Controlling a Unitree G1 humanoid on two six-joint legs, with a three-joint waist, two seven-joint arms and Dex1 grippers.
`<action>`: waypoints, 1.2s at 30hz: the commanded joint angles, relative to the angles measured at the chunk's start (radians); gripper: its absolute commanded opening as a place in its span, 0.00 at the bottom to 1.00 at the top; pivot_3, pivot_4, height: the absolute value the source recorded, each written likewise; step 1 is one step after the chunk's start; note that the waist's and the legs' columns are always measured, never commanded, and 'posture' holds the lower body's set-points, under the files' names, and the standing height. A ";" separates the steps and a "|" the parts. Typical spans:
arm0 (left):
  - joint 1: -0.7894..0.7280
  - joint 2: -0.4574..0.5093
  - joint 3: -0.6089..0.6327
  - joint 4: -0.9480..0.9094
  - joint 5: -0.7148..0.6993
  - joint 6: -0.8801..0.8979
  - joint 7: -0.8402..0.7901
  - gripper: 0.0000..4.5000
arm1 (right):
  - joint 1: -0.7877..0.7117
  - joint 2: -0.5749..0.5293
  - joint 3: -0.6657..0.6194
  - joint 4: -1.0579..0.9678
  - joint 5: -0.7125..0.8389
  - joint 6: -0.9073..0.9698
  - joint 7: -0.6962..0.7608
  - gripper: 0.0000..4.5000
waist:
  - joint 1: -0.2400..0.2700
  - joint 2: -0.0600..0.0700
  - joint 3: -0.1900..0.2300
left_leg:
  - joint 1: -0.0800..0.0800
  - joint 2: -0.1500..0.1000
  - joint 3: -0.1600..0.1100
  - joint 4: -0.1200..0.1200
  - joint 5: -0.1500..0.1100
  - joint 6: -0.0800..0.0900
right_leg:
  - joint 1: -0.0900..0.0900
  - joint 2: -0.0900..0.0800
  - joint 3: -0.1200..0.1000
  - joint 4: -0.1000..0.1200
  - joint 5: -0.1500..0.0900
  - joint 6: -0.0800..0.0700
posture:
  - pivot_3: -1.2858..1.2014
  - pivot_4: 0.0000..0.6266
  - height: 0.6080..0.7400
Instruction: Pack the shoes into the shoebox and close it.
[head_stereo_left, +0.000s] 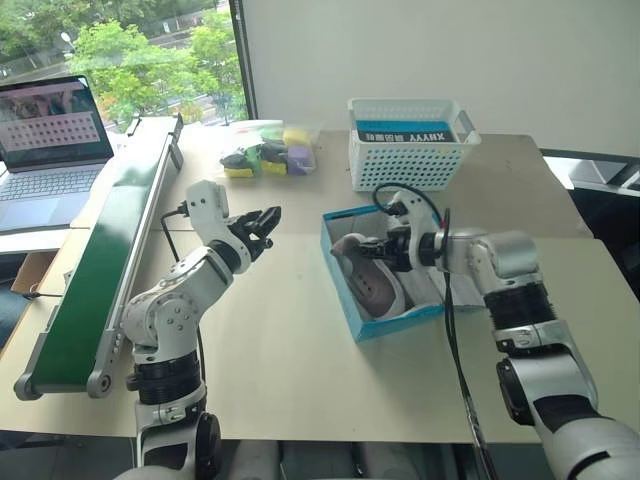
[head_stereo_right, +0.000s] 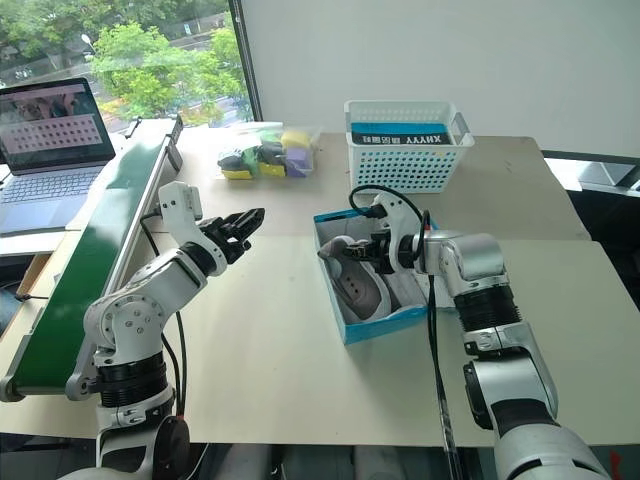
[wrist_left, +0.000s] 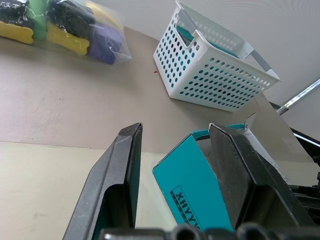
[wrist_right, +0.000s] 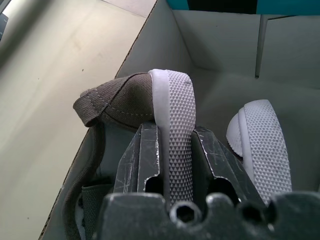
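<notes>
Blue cardboard marks the shoebox (head_stereo_left: 385, 322), open on the pale table (head_stereo_left: 300, 350) right of centre, its near corner well back from the table's front edge. From the head camera, the right gripper (head_stereo_left: 372, 248) reaches into the box from the right, clenched on a grey-brown shoe (head_stereo_left: 352, 255) tipped on its side inside; a second shoe (head_stereo_left: 385, 290) lies in the box beside it. The left gripper (head_stereo_left: 268, 222) hangs released in the air left of the box, with bare tabletop below it. A white basket (head_stereo_left: 408, 150) stands just behind the box, and a green conveyor (head_stereo_left: 100, 290) runs along the table's left edge.

From the left wrist, the spread fingers (wrist_left: 117, 185) frame the box's blue side and the basket beyond, tabletop open between.

From the right wrist, the fingers (wrist_right: 142, 160) pinch the shoe's pale studded sole, its toe near the box's white wall.
</notes>
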 joint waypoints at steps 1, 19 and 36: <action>-0.004 0.005 -0.005 -0.037 0.004 -0.027 0.000 0.50 | 0.045 -0.001 0.100 0.075 -0.148 -0.104 -0.053 0.09 | 0.000 -0.001 0.000 | 0.001 0.000 0.000 0.000 0.000 0.000 | 0.001 0.000 0.000 0.000 0.000 0.000 | 0.52 0.24 1.00; -0.020 0.026 -0.046 -0.031 0.016 -0.031 -0.022 0.51 | 0.071 0.098 0.244 -0.023 -0.417 -0.226 -0.097 0.34 | -0.006 -0.004 -0.004 | 0.017 0.000 -0.001 0.000 0.000 0.000 | 0.019 0.001 0.000 -0.005 0.000 0.001 | 0.52 0.24 1.00; 0.063 0.356 -0.344 -0.129 0.081 -0.010 -0.437 0.51 | -0.072 -0.216 -0.153 -0.511 -0.181 0.218 0.004 0.97 | 0.011 0.004 0.003 | -0.003 -0.001 -0.001 -0.003 0.000 0.000 | -0.002 0.000 0.000 -0.005 0.000 0.001 | 0.52 0.24 1.00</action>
